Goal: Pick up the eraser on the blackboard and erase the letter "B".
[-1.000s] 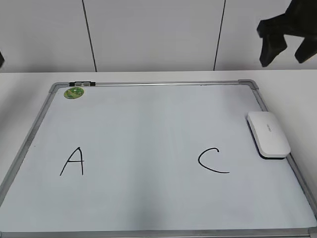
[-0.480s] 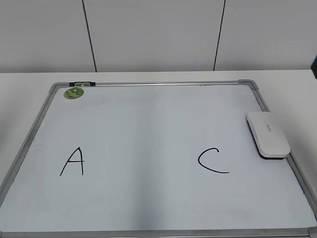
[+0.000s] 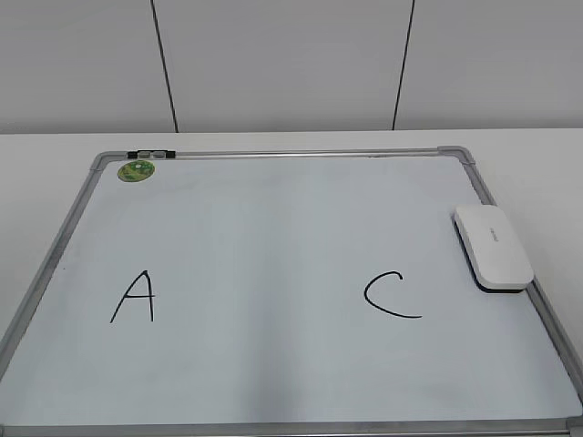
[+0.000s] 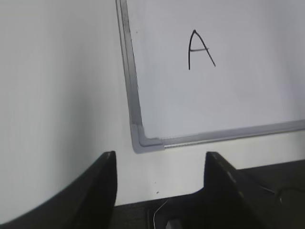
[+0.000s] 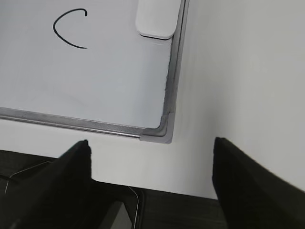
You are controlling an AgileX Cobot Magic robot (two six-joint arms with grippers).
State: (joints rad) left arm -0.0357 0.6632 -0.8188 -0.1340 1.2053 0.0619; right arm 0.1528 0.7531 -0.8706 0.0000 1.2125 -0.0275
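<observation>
Exterior view: blackboard [image 3: 273,228] lies flat on the white table [image 3: 528,155]; silver-grey frame, rounded grey corners; round green sticker [image 3: 136,170] in its far-left corner; black "A" [image 3: 134,297] on the left half, black "C" [image 3: 390,294] on the right half; bare board between the two, no "B" visible there; eraser [image 3: 493,246] sits on the board's right edge, white top up, dark underside showing along its near end, touching or overlapping the frame; neither arm shows in this view.

Left wrist view: left gripper [image 4: 159,191] hangs over the table just off the board's near-left corner [image 4: 140,142]; jaws spread wide, nothing between them; "A" [image 4: 200,49] visible on the board beyond; dark table edge along the bottom.

Right wrist view: right gripper [image 5: 152,186] hangs over the table just off the board's near-right corner [image 5: 164,133]; jaws spread wide, nothing between them; "C" [image 5: 71,28] up left; eraser [image 5: 157,19] at the top, against the right frame rail, partly cut off by the picture edge; well apart from the jaws.
</observation>
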